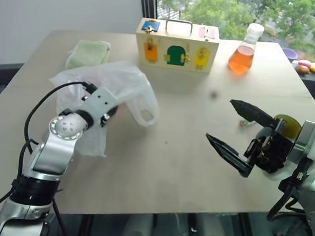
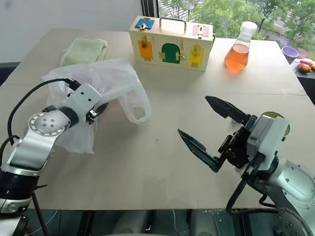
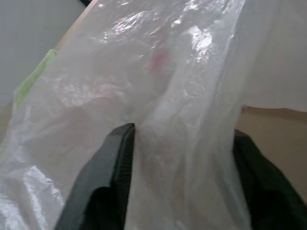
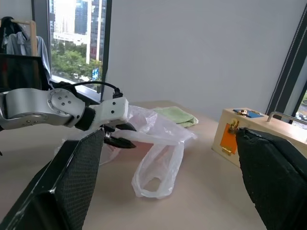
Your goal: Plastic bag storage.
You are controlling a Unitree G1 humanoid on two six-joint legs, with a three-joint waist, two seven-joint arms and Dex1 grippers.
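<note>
You are working over a pale wooden table (image 1: pixel 159 167) set against a plain grey-white wall (image 1: pixel 57 3), with daylight coming through a dark-framed window (image 1: pixel 241 7) beyond the far edge that looks out on green trees. Past the right hand's side, off the table's far corner, a dark ledge (image 1: pixel 314 75) carries small coloured toys and a purple bowl. Behind the left arm in the right wrist view you get a second window (image 4: pixel 72 43) showing city towers, with a coat rack (image 4: pixel 21 33) beside it.

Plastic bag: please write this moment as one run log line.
stage: grasping | plastic bag: on table, film between left gripper fingers | right gripper: open, empty, raised
</note>
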